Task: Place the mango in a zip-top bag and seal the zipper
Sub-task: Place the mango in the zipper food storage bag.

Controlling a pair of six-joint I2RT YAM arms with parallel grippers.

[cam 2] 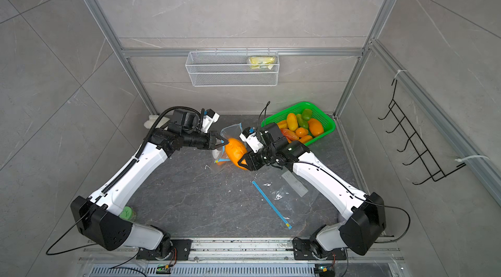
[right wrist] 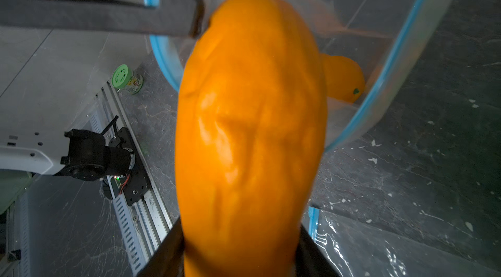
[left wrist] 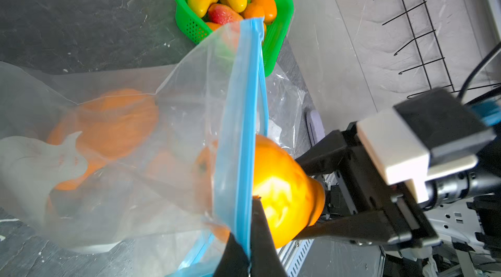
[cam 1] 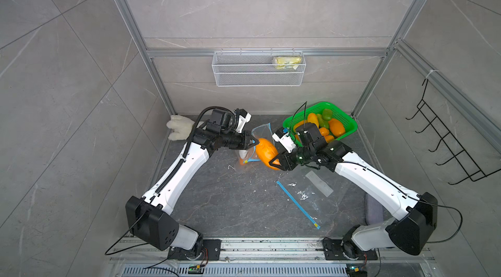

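- Left gripper [left wrist: 249, 235]: clenched on the blue zipper rim [left wrist: 244, 99] of the zip-top bag [left wrist: 151, 132]. It holds the mouth raised and open.
- Right gripper [cam 1: 274, 164]: grasping the mango [cam 1: 265, 151] by its rear end, with the jaws spread partly round the fruit.
- Mango position: the nose sits at the bag mouth, inside the loop of the rim in the right wrist view. Most of the body is outside the bag.
- Bag contents: another orange fruit [right wrist: 344, 80] lies inside.
- Progress: treat insertion as begun but not complete. You have yet to push the mango fully in, release it and press the open zipper shut.
- Surroundings: a second bag [cam 1: 306, 194] lies flat on the table, and a green basket [cam 1: 322, 104] of fruit stands behind the right arm.
- Writing: the white patch [left wrist: 40, 159] on the held bag shows faint marks you cannot read. The label on the green-lidded tub [right wrist: 126, 79] is too small to read.
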